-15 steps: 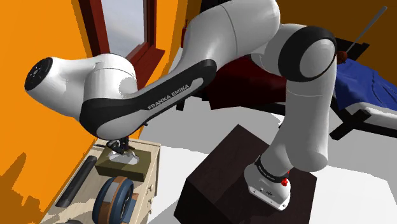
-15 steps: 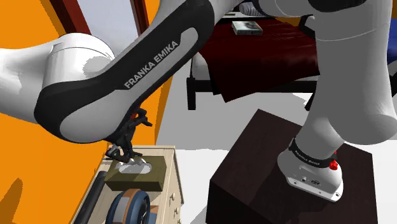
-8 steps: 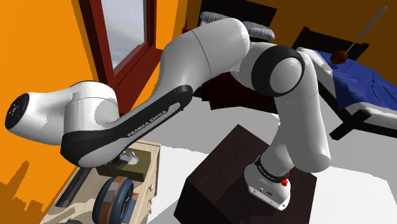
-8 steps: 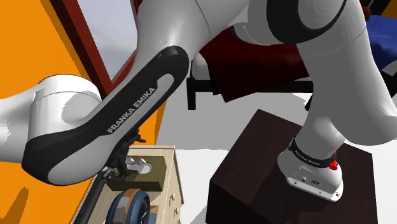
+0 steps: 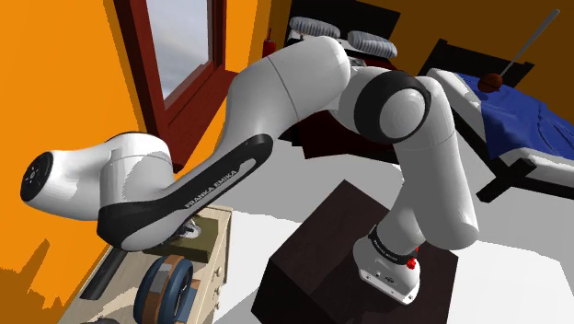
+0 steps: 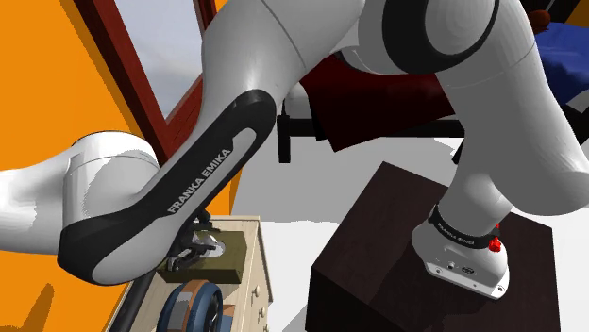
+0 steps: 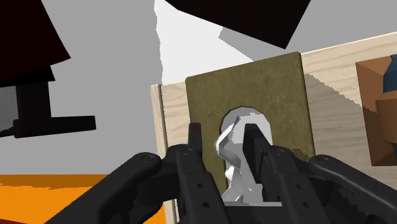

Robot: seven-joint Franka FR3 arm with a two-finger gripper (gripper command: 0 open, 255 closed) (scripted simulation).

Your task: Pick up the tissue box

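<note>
Wrist view puts the tissue box [image 7: 270,83] straight beneath the pincer [image 7: 224,137] — an olive-brown box lying flat, with a white tissue [image 7: 232,156] standing up out of its oval slot. The pincer's fingers stand apart, one on each side of that tuft, and both tips fall inside the outline of the box's top, not outside its walls. Whether they touch the lid I cannot tell.

The likeliest failure, as I judge it, is that closing from here catches only the tissue. A sheet would slide out and the box would stay where it is. The box looks broader than the gap between the fingers, so pressing lower could dent the lid or shove the box. It also lies close to an edge of the tabletop [image 7: 331,67], so a sideways nudge could push it towards the floor.

The tabletop is pale wood, the top of a low cabinet. Beside the pincer, past the box's other end, sits a round blue-and-brown thing [image 6: 193,307]. A dark rod [image 5: 106,262] lies along the tabletop's wall side.

An orange wall [image 5: 64,74] with a dark-red-framed window [image 5: 179,46] rises behind the pincer. Away from it lie a pale floor [image 5: 515,276], the dark stand [image 5: 322,248] and a bed [image 6: 378,90] under a deep red cover.
</note>
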